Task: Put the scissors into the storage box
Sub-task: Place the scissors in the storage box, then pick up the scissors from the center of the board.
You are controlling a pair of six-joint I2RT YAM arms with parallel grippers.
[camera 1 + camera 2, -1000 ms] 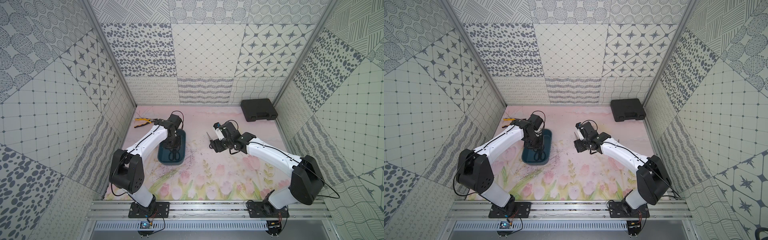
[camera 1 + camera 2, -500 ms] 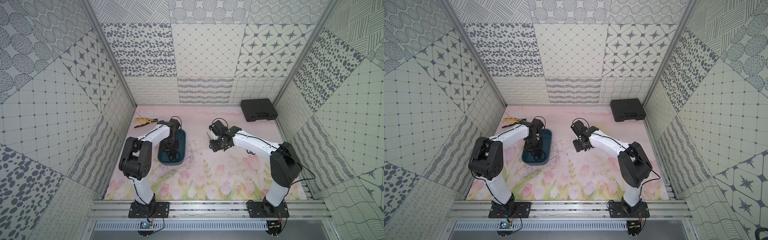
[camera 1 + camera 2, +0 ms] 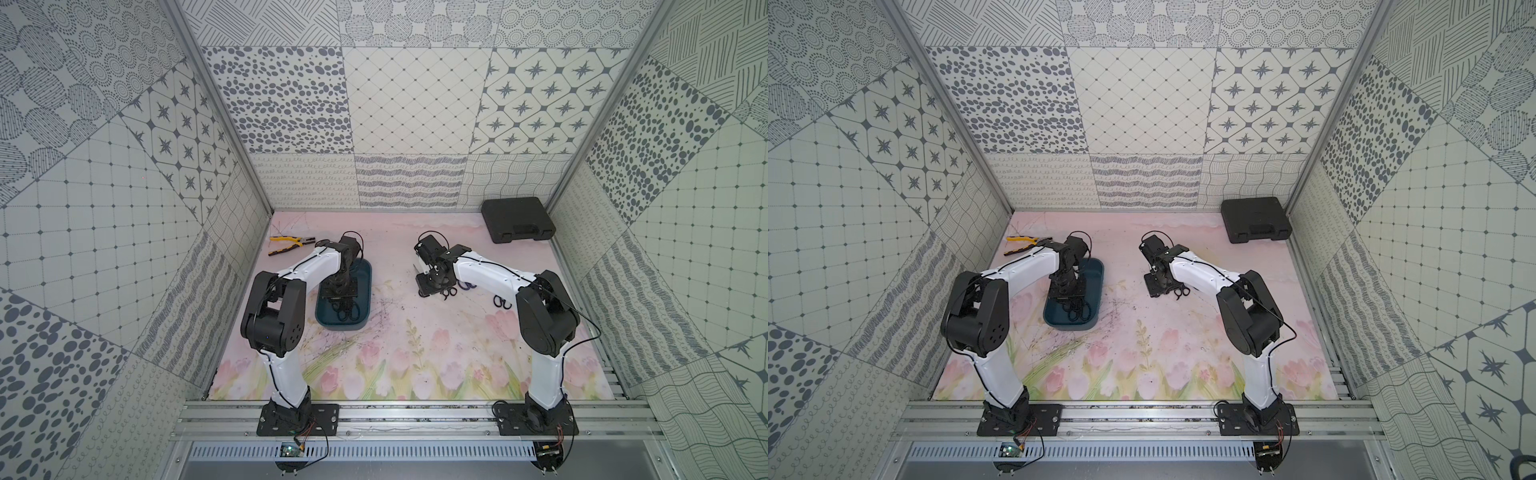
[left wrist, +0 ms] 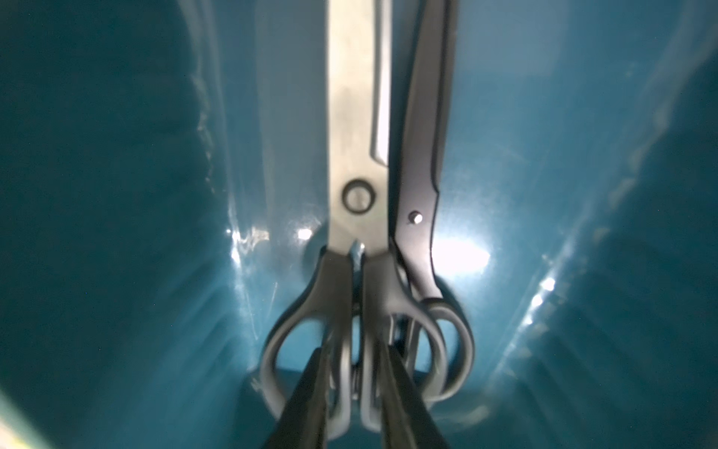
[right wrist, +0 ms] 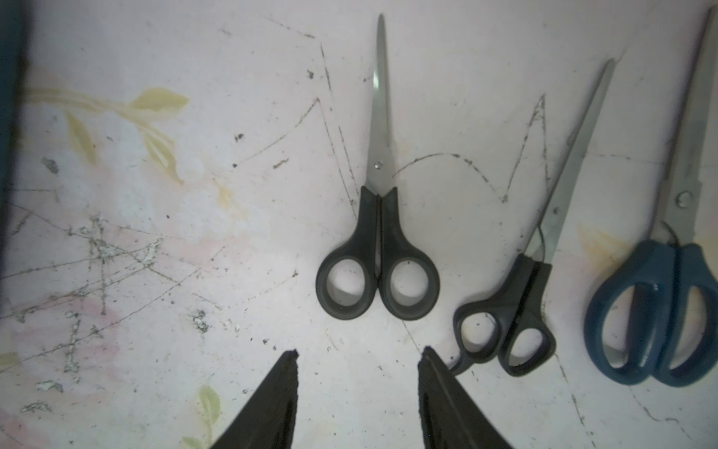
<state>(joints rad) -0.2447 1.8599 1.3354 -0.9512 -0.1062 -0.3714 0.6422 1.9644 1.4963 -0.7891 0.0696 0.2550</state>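
Where the left claw (image 4: 355,350) hangs, scissors (image 4: 357,116) seemingly between its jaws.

Inventory of obscured and cut-off items:

- Large scissors (image 4: 359,116), slim dark scissors (image 4: 425,116): blade tips cut off by frame edge in left wrist view. Handle loops blurred, partly hidden behind left gripper (image 4: 353,350). Contact with handles not discernible.
- Same two in both top views: blades hidden under gripper, only loops showing.
- Blue-handled scissors (image 5: 660,311): blade tip and outer loop cut off in right wrist view.
- Black pair (image 3: 502,302) on table: blades hidden under right arm (image 3: 486,274) in top view. Neighbouring loops too small to sort.
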